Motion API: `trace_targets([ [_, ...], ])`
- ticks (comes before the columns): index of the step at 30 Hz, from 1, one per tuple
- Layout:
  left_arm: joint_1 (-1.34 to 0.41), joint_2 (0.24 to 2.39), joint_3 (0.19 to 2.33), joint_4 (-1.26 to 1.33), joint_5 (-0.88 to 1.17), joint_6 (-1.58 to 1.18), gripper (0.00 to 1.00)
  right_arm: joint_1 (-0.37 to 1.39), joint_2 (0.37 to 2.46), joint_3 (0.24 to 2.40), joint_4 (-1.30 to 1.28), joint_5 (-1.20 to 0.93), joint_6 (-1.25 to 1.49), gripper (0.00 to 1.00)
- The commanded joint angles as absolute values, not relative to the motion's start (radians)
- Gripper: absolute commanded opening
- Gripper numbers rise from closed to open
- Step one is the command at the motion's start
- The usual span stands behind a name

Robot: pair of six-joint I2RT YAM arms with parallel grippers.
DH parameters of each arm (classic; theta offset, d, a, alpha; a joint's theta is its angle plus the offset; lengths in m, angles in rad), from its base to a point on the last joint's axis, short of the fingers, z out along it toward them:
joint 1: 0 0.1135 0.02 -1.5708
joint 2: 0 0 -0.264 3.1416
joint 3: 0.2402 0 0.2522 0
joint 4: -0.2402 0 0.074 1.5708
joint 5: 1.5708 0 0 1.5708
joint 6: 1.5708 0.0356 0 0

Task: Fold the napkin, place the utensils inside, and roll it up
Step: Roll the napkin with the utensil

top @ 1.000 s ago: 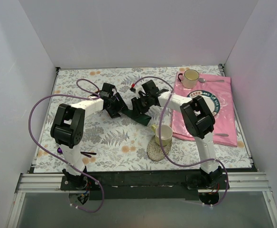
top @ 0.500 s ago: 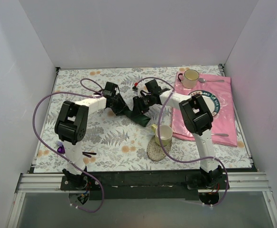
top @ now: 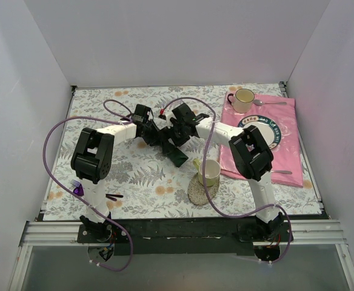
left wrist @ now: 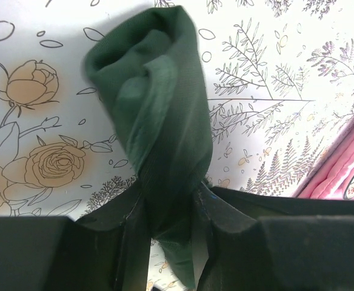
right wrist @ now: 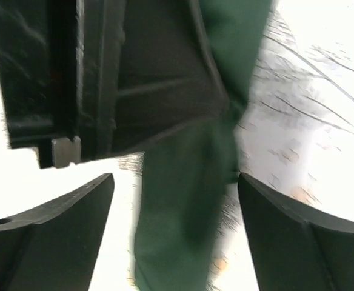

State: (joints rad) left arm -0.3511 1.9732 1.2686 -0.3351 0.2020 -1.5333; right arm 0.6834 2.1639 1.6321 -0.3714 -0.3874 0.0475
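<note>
Cloth napkin (left wrist: 156,121), dark green and soft, rolled into loose tube at mid-table over floral-print table cover (top: 134,176), lower end near pale yellow cup (top: 209,171). Left gripper (left wrist: 165,209) clamped on napkin near 1 end, 2 black fingers (left wrist: 128,239) pressing cloth from both sides. Right gripper (right wrist: 174,200) spread wide, 1 finger either side of roll, neither seen touching it.

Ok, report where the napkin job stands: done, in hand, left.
Done: the napkin is rolled into a tube; what is inside is hidden. In hand: the left gripper pinches one end, and the right gripper stands open astride it. Left: probably only tidying the roll and letting go.
</note>
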Motion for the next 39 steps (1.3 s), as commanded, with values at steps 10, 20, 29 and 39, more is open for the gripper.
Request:
trace_targets([
  [10,-0.357,1.982,1.236,-0.396,0.221,-1.506,0.25,0.942,2.088,1.519,-0.282,0.414,-0.069,0.93],
  [20,-0.354,1.948,1.229,-0.399,0.222,-1.488,0.40,0.922,2.119,1.491,-0.256,0.347,-0.038,0.48],
  [29,-0.330,1.861,1.207,-0.379,0.192,-1.463,0.64,0.798,2.075,1.417,-0.173,-0.045,0.037,0.38],
  [39,-0.322,1.766,1.132,-0.296,0.201,-1.545,0.70,0.641,2.146,1.448,-0.163,-0.511,0.159,0.36],
])
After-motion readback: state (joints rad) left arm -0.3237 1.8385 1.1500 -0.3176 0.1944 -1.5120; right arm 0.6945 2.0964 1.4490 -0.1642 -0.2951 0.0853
